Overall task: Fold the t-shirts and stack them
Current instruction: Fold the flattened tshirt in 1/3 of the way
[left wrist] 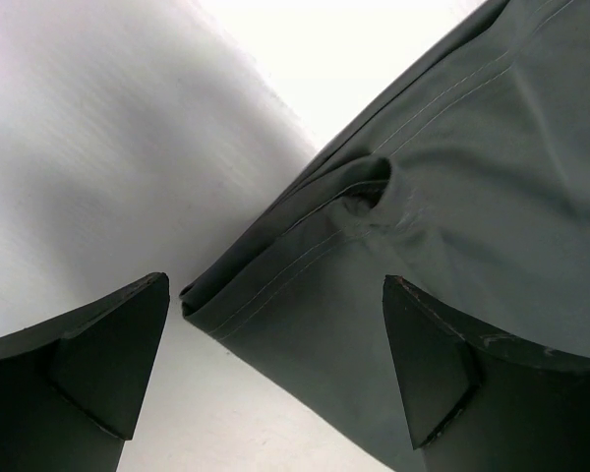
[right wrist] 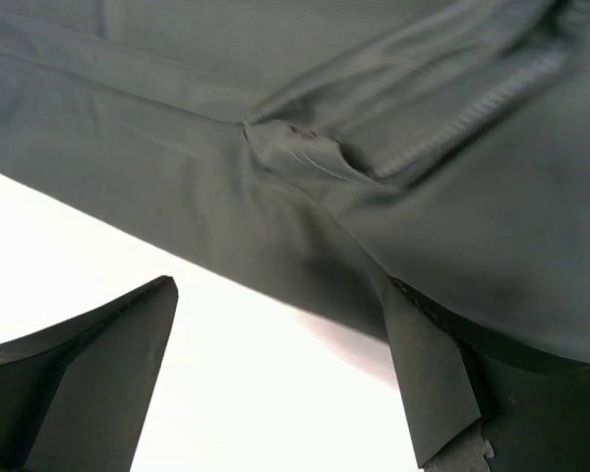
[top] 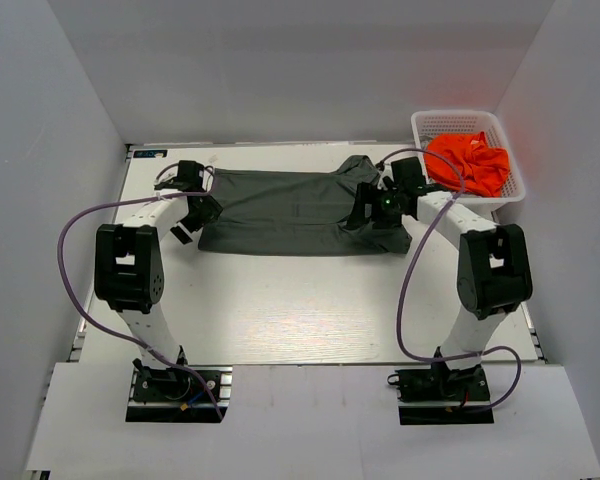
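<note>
Olive-grey t-shirt [top: 280, 212] flat; left claw [left wrist: 275, 283], right claw [right wrist: 280, 285] gape at opposite edges.

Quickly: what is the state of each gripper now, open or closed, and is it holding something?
Left gripper: open at the edge of the grey shirt, holding nothing.
Right gripper: open, holding nothing.

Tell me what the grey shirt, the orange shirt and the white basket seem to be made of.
The grey shirt looks like thin matte fabric: soft folds, stitched hems. The orange shirt seems similar cloth, crumpled softly. The basket looks like rigid white plastic, probably moulded, given its lattice walls.
</note>
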